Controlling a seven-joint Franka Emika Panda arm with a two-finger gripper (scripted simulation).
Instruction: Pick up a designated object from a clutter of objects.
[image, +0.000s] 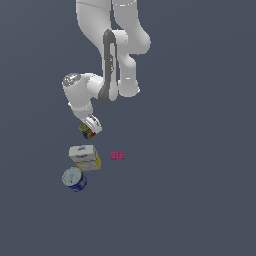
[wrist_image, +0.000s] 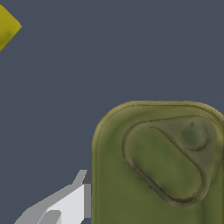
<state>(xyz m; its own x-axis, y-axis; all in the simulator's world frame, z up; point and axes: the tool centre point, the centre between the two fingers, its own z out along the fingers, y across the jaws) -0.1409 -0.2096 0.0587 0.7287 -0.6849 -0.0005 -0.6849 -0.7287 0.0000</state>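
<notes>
The designated object, a small box with an olive-green top (wrist_image: 157, 166) and orange, red and blue sides (image: 86, 132), sits just under my hand in the exterior view. My gripper (image: 89, 130) is down around it. In the wrist view its olive top fills the lower right of the frame, and one grey finger (wrist_image: 70, 205) lies flush against its side. The other finger is out of view. The rest of the clutter lies close by: a white-and-yellow box (image: 84, 157), a round blue-and-white can (image: 74, 179) and a flat pink block (image: 117, 155).
A yellow corner of the white-and-yellow box (wrist_image: 6, 26) shows at the edge of the wrist view. The white-and-yellow box stands close to the olive-topped box, with the round can just beyond it. The floor is plain dark grey.
</notes>
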